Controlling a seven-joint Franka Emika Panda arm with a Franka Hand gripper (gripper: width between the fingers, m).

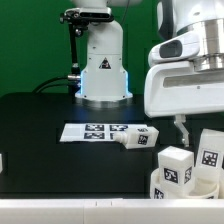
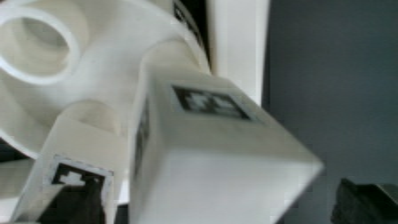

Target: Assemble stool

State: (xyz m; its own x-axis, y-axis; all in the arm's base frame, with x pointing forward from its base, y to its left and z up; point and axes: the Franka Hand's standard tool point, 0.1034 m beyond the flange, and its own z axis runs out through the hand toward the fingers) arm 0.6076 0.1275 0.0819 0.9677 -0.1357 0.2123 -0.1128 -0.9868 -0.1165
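Note:
The round white seat (image 2: 71, 50) takes up the upper left of the wrist view, with a pale hollow in its face. A chunky white leg (image 2: 222, 120) with a square tag stands out from it toward the camera, and a second tagged leg (image 2: 71, 172) is beside it. My gripper (image 2: 214, 205) is open, its dark fingers (image 2: 68, 203) on either side of the near leg with a gap on one side. In the exterior view the gripper (image 1: 184, 130) hangs just above the upright legs (image 1: 175, 165) at the lower right. Another leg (image 1: 136, 138) lies loose on the black table.
The marker board (image 1: 92, 131) lies flat on the table (image 1: 40, 120) next to the loose leg. The large white robot base (image 1: 103, 65) with a triangle mark stands behind it. A white edge (image 1: 60, 205) runs along the table's front.

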